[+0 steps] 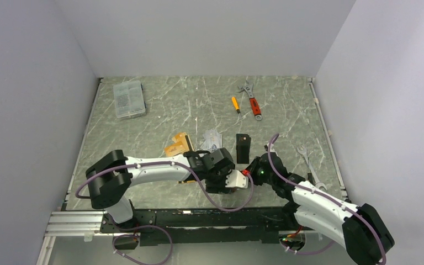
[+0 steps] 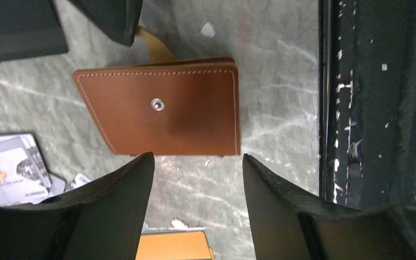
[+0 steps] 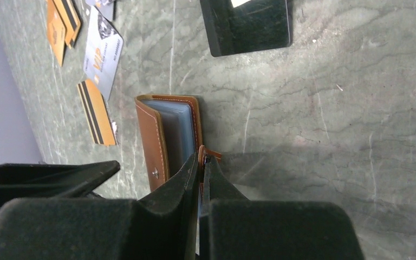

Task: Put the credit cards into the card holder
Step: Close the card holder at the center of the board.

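Observation:
The tan-brown card holder (image 2: 162,111) stands slightly open on the table, snap stud facing my left wrist camera. In the right wrist view its clear sleeves (image 3: 176,135) show between the covers. My right gripper (image 3: 201,157) is shut on the card holder's snap tab (image 3: 202,155). My left gripper (image 2: 197,158) is open just short of the holder's near edge, nothing between its fingers. Credit cards lie flat beside it: a silver VIP card (image 3: 103,54), a gold one with black stripes (image 3: 97,112), and orange ones (image 3: 59,24). From above, orange cards (image 1: 178,144) and silver cards (image 1: 212,140) show; the holder is hidden under the grippers.
A black box (image 1: 243,148) lies just beyond the grippers. Farther back are a clear parts case (image 1: 128,99), an orange screwdriver (image 1: 235,104) and a red-handled adjustable wrench (image 1: 252,100). A spanner (image 1: 307,165) lies at the right. The black base rail (image 2: 368,108) runs close beside the holder.

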Motion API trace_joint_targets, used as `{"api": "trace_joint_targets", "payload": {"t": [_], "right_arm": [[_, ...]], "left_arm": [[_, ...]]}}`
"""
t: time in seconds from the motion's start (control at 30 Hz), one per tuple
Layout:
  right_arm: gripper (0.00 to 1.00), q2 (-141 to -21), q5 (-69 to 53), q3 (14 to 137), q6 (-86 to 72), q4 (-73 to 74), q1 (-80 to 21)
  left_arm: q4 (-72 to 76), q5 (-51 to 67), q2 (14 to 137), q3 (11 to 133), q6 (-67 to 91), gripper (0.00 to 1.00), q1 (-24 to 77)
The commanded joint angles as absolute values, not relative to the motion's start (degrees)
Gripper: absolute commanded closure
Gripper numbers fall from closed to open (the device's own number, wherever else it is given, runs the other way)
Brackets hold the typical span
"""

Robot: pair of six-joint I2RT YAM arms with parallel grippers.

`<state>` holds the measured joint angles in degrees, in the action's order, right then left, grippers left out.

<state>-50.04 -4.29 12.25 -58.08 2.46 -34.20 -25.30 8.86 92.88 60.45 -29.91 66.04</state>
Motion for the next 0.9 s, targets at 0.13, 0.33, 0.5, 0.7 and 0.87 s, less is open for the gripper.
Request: {"api": "trace_joint_targets", "payload": {"t": [0.13, 0.33, 0.5, 0.7, 0.87], "right_arm": [[1.00, -49.6, -5.2, 12.5, -57.0, 2.5, -33.9], [1.00, -46.6, -6.1, 10.9, -55.9, 0.6, -33.9], [1.00, -47.7, -7.5, 11.3, -54.9, -1.4, -33.9], [0.91, -47.7, -6.4, 13.2, -53.7, 3.1, -33.9], [0.77, -47.5, -1.8, 17.7, -52.6, 12.9, -33.8]], "left_arm": [[-19.2, 5.5, 96.9, 60.9, -32.5, 0.44, 70.1], [-16.0, 4.4, 97.5, 57.5, -34.1, 0.76, 70.7], [-15.8, 5.0, 97.6, 56.4, -35.1, 0.90, 71.1], [-15.7, 5.4, 97.9, 55.3, -35.1, 0.91, 71.0], [-16.3, 5.1, 97.6, 54.7, -34.7, 0.92, 71.0]]}}
